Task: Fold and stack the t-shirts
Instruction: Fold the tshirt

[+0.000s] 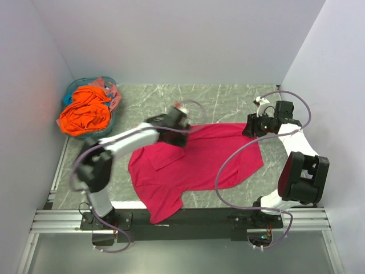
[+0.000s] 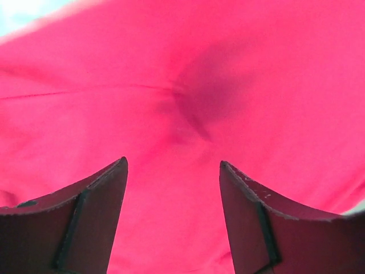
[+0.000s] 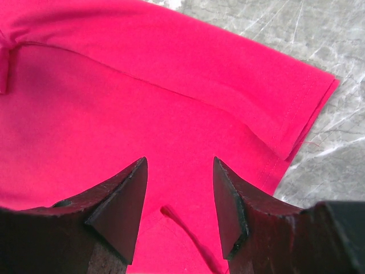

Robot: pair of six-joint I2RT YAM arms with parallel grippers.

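The crimson-pink t-shirt [image 1: 194, 162] lies spread and rumpled on the marble table, its lower part hanging over the near edge. My left gripper [image 1: 182, 132] is open, low over the shirt's far left part; in the left wrist view the gripper [image 2: 173, 165] has only crimson cloth [image 2: 188, 85] between its fingers. My right gripper [image 1: 249, 130] is open over the shirt's far right corner; the right wrist view shows the gripper [image 3: 179, 162] above the cloth near a hem corner. The orange t-shirt [image 1: 85, 111] and the salmon-pink t-shirt [image 1: 111, 87] lie in the basket.
The round teal basket [image 1: 73, 88] stands at the far left corner. White walls close in the table on the left, back and right. Bare marble table [image 1: 228, 100] shows behind the shirt, and beside the hem in the right wrist view [image 3: 325, 34].
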